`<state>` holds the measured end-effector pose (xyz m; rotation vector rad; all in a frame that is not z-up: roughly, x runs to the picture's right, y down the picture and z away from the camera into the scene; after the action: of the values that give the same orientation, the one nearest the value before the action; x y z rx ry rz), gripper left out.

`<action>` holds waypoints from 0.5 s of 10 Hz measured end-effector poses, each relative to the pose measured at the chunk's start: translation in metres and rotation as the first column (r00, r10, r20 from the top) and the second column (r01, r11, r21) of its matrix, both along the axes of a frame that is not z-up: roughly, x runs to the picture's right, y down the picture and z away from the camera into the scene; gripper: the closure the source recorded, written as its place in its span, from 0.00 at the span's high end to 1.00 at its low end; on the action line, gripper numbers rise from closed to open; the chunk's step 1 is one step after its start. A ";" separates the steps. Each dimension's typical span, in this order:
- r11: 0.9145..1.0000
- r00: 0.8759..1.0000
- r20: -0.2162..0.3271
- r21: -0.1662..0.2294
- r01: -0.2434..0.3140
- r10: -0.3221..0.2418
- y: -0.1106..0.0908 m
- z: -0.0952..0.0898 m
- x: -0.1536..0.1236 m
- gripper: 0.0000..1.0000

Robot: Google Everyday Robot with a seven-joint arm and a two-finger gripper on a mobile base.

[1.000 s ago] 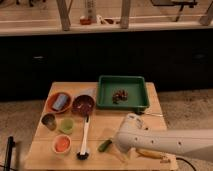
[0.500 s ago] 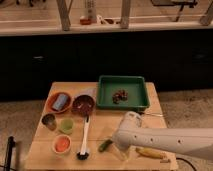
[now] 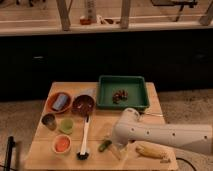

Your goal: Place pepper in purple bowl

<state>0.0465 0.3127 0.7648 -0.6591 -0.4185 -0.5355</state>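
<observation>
Dark-green and small, the pepper [image 3: 105, 145] lies on the wooden desk [image 3: 102, 122] near the front edge, just right of the dark head of a white-handled brush [image 3: 85, 139]. And here is the hand [image 3: 118, 148], hanging low under the bulky white arm [image 3: 165, 136], just beside the pepper on its right. Touching or barely apart? I cannot tell from this angle. Wide or narrow? That I cannot tell either, because the arm's own joint shadows it. Nothing looks lifted: the pepper sits flat on the wood, so my call is that the grasp is not yet made.

Now the handling. A pepper this size should be light, with a smooth, waxy skin and a firm but slightly yielding body. It will likely roll or squirt sideways if pinched near a tapered end. Best bet, I'd say, is to close across the thick middle, square to its long axis, with modest pressure.

The target, the purple bowl [image 3: 83, 104], waits further back and to the left, beside the orange bowl [image 3: 50, 105] and next to the green tray [image 3: 123, 106]. The brush handle lies between pepper and bowl, so the carry wants height. A yellow corn [image 3: 150, 151] rests to the right of the hand, near enough to get nudged.
</observation>
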 end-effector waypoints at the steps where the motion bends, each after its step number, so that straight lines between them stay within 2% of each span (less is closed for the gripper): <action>1: 1.000 1.000 0.007 -0.013 -0.001 0.001 -0.001 0.003 -0.004 0.71; 4: 0.999 1.000 0.019 -0.047 -0.008 0.009 -0.005 0.009 -0.006 0.43; 5: 0.998 1.000 0.022 -0.060 -0.017 0.018 -0.007 0.011 -0.005 0.31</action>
<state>0.0416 0.3052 0.7757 -0.7066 -0.4620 -0.5158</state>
